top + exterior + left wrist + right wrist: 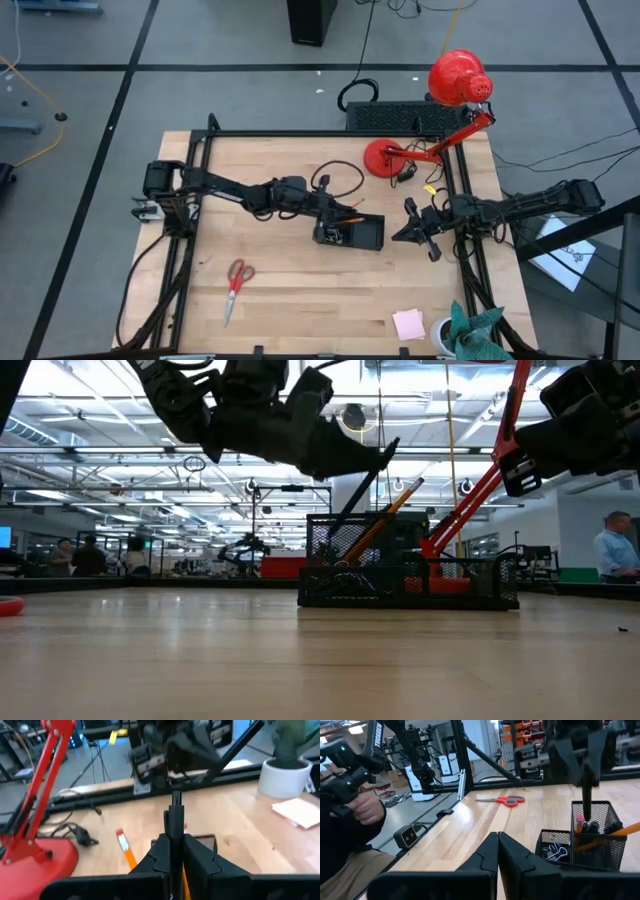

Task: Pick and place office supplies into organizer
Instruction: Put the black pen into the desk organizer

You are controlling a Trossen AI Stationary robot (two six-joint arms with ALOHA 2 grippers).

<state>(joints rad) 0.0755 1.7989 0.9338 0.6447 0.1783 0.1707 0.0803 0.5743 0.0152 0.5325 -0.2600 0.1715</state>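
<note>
Left end effector [335,214] sits right over the organizer [362,234] in the middle of the tabletop [300,290], fingers clamped on a black pen [175,820] with its tip down in the mesh cup next to an orange pencil [385,515]. Right end effector [412,229] hangs just beside the organizer, fingers pressed together, holding nothing. Scissors [235,283] and the pink sticky-note pad [408,323] lie on the wood, well apart.

Both arms are dark, almost black, built from slim links and thicker joint blocks. The left arm [235,190] has a black cable looping above its wrist. The right arm [545,200] looks the same. Each gripper ends in two matte black fingers [487,852] with angular, wedge-like shapes.
</note>
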